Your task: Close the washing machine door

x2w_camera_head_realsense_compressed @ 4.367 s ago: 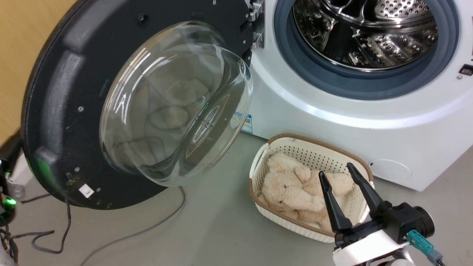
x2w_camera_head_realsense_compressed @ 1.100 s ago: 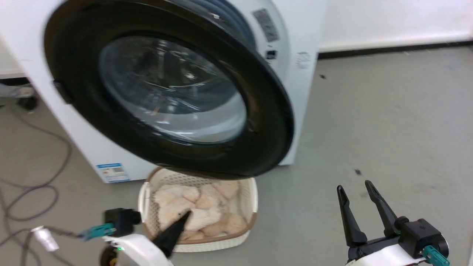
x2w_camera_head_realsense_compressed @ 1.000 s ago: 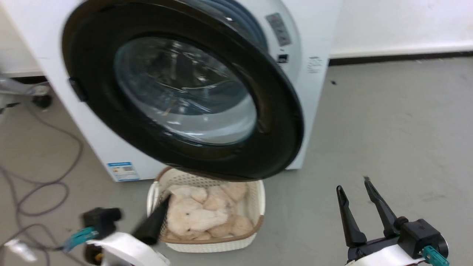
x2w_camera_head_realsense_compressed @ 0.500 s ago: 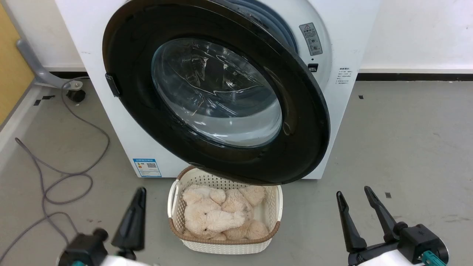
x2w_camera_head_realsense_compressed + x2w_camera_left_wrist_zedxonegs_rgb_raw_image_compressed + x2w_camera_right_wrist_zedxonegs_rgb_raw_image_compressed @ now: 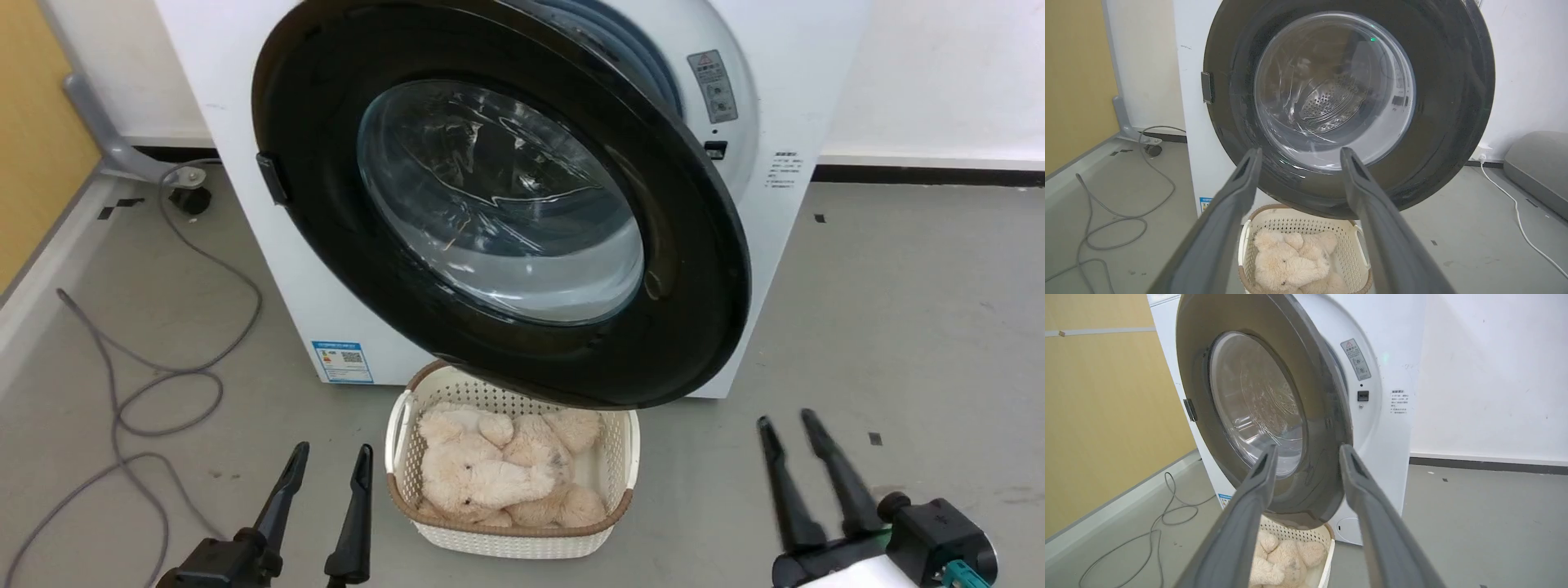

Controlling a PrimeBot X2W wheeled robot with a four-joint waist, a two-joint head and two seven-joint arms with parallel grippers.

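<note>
The washing machine door, round with a broad black rim and a bulging clear glass window, is seen ajar. It is attached at the left of the washing machine, and its right edge stands off the white front. A blue sticker with a QR code is fixed low on the machine's front, and a grey warning label with a triangle sits high on it. The writing on both is too small to be read. The left gripper and right gripper are held before the machine, clear of the door, jaws parted and empty.
</note>
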